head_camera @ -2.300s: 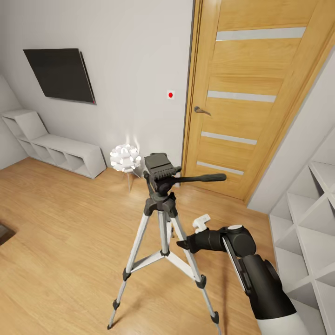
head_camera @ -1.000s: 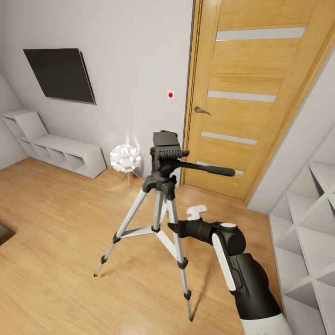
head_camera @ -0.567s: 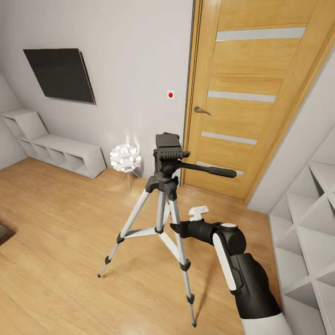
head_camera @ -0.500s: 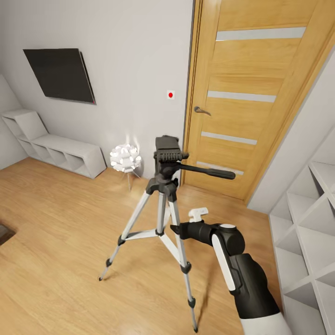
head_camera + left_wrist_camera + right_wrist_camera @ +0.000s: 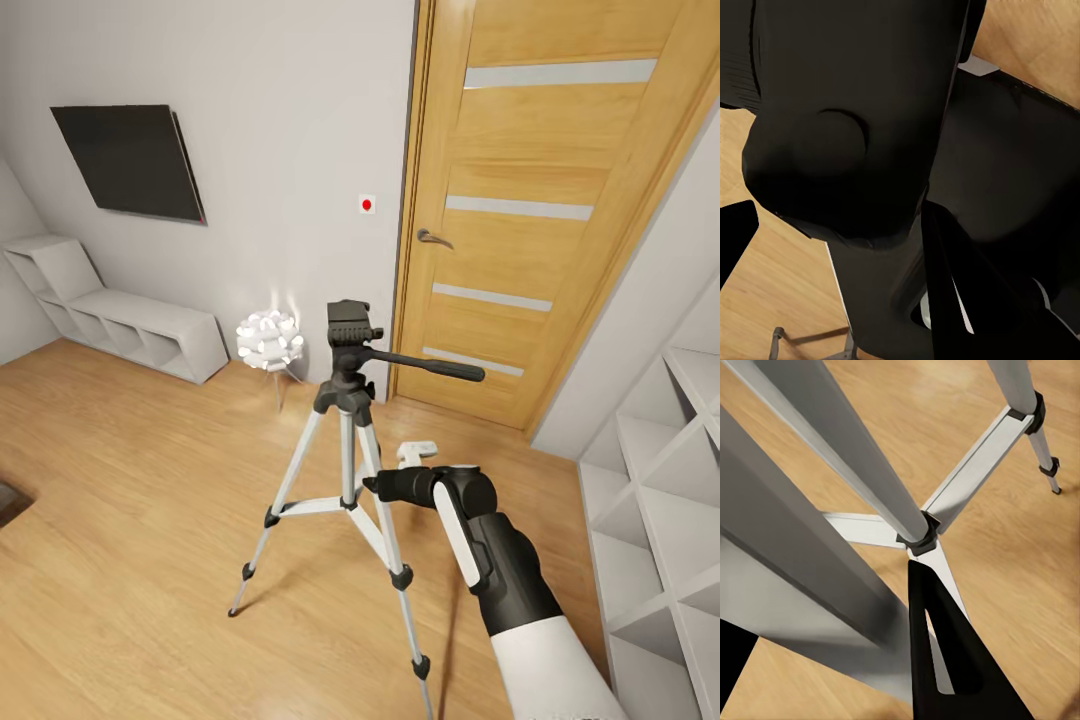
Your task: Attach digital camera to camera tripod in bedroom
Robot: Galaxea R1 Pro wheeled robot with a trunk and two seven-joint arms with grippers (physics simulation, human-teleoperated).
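"What was the biggest thing in that bedroom?"

"The oak door (image 5: 560, 200), then the white cubby shelves (image 5: 660, 480), cut off at the edge. In front of the door stood the camera tripod (image 5: 348, 440), legs spread on the plank floor (image 5: 130, 480), its black head (image 5: 347, 325) bare on top. I'd say it stood out in the open so the arms could work around it."

"And the robot?"

"Its right arm (image 5: 500, 570) reached forward and low. The right gripper (image 5: 372, 487) sat at a silver leg, below the head. From the wrist, the leg (image 5: 817, 585) ran between the dark fingers (image 5: 945, 660), so I judged them clamped on it, likely to steady or place the stand."

"The camera?"

"Hard to say. Close against the left wrist's lens was a black bulk with a round bump, which I took for the digital camera (image 5: 847, 150). No red dot showed. Whether the left gripper (image 5: 840, 225) was pinched on it or slack, I couldn't tell; everything there was too dark and too near."
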